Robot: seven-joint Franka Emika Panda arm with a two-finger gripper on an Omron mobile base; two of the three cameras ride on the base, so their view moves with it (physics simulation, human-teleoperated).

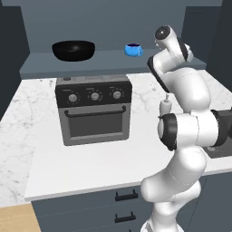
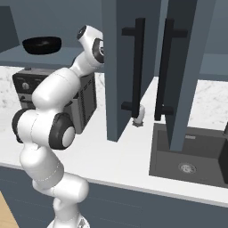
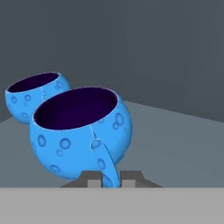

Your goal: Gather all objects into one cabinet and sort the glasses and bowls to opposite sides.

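Tool [image 3: 110,177] around blue cup [image 3: 81,131] handle, second cup [image 3: 37,94] behind

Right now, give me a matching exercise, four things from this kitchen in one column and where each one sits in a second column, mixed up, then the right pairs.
Things:
1. black bowl
2. near blue cup
3. countertop oven
4. sink

Places:
A. on the white marble counter, below the shelf
B. set into the counter, right of the cabinet doors
C. left end of the cabinet shelf
D. right at the gripper, its handle between the fingertips

Pairs: 1-C, 2-D, 3-A, 4-B
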